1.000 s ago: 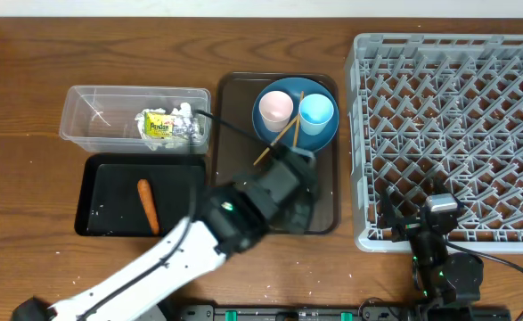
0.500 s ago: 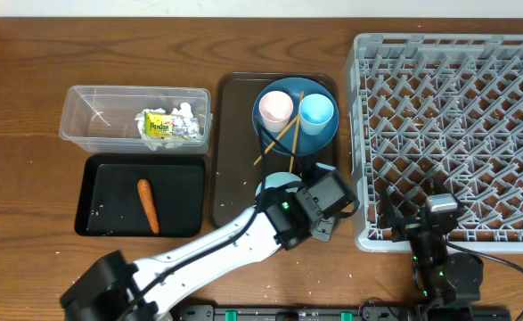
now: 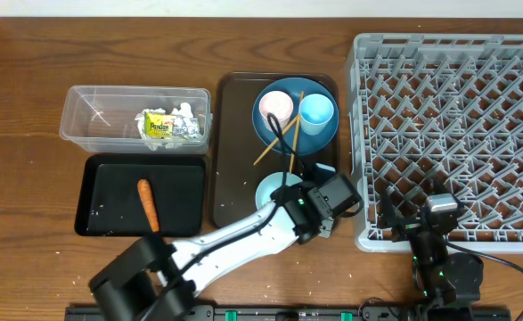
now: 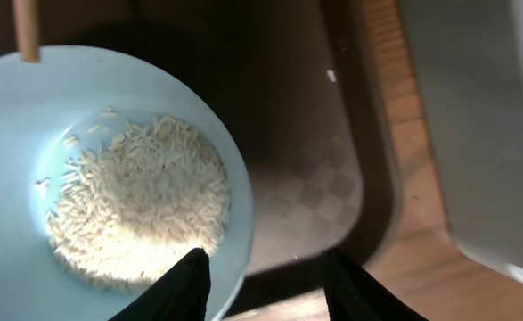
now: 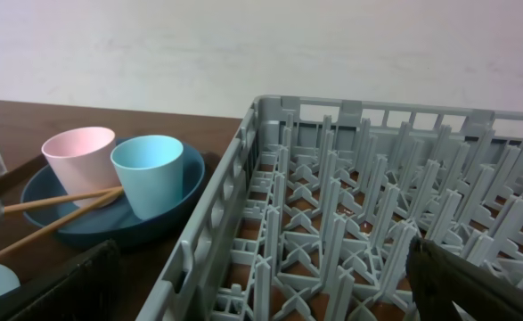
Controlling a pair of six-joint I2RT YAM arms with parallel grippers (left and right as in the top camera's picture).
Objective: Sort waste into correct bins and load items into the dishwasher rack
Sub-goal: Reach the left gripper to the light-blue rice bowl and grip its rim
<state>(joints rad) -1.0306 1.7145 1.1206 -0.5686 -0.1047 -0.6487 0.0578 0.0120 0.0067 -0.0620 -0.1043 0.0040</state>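
Left gripper (image 4: 268,267): its two black fingers (image 4: 185,285) are apart, at the bottom of the wrist view. The bowl's right rim sits between them. I cannot tell if a finger touches the rim yet.
Bowl (image 4: 7,116): it sits low in the middle of the overhead view, on the brown tray (image 3: 234,160). The rice (image 4: 136,196) is piled inside it.
Right gripper (image 5: 261,267): its fingers are wide apart and hold nothing. It waits by the near edge of the rack (image 3: 457,116), at the lower right.
Just changed: a second ago the left arm covered the bowl. Now it has swung to the bowl's right side, and much of the bowl shows.
What it means: the arm looks ready to grab the bowl. The rice probably has to be tipped out before the bowl goes in the rack.
Count on the plate (image 3: 323,134): one pink cup (image 3: 275,107), one light-blue cup (image 3: 316,111), two chopsticks (image 3: 279,141).
Count in the clear tub (image 3: 69,116): one wrapper (image 3: 159,125), one tissue (image 3: 185,114).
Count in the black tray (image 3: 110,205): one carrot (image 3: 147,203).
Count in the rack: nothing yet.
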